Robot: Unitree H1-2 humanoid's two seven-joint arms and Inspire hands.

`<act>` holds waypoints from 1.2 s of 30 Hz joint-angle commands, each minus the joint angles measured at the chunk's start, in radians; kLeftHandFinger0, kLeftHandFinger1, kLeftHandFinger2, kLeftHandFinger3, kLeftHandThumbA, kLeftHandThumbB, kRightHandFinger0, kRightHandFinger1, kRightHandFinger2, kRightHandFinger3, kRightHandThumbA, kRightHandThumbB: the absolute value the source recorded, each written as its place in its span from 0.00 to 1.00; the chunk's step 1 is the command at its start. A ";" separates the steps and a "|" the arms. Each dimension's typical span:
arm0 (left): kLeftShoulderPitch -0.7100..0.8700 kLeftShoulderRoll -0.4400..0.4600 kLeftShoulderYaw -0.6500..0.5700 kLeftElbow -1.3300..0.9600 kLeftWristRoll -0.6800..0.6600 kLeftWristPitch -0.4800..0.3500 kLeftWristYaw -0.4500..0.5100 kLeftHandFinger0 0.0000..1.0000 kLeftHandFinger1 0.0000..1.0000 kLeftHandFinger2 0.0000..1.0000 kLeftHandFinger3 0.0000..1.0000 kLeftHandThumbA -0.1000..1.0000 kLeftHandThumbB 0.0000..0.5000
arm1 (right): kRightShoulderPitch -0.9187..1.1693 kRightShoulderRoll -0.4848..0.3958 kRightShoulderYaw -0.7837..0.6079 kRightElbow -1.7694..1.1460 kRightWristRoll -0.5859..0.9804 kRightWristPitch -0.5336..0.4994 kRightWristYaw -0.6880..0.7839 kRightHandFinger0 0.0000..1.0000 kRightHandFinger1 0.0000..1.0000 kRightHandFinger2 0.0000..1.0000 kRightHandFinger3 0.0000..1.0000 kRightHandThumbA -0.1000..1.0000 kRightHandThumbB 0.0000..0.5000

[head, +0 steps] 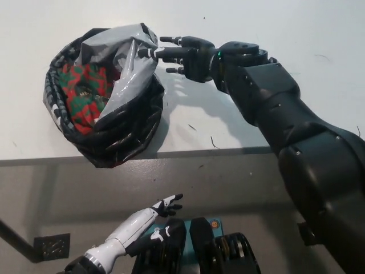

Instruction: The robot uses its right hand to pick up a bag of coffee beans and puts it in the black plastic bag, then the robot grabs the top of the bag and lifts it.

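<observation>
The red-and-green coffee bean bag [82, 97] sits inside the black plastic bag [122, 125], which lies open on the white desk [285, 34]; just beside the bag's upper rim, the black right robot hand [179, 56] is spread, holding nothing, while the white left robot hand [165, 205] rests spread below the desk edge

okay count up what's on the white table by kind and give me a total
Black plastic bag: 1
Coffee bean bag, red and green, inside it: 1
Total: 2
</observation>
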 commanded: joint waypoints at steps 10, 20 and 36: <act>-0.022 0.006 -0.004 -0.006 0.011 -0.018 -0.014 0.88 0.86 0.90 1.00 1.00 0.68 | -0.199 -0.093 0.051 -0.145 -0.087 0.052 0.128 1.00 1.00 1.00 1.00 1.00 1.00; -0.002 0.005 -0.003 -0.007 0.019 -0.015 -0.008 0.83 0.83 0.90 1.00 1.00 0.65 | -0.270 -0.190 -0.119 -0.370 0.143 0.123 0.170 1.00 1.00 1.00 1.00 1.00 1.00; 0.018 0.007 0.102 -0.014 -0.085 -0.038 0.039 1.00 1.00 1.00 1.00 1.00 0.66 | 0.309 -0.405 -0.071 -1.822 -0.140 0.123 0.002 1.00 1.00 1.00 1.00 1.00 0.86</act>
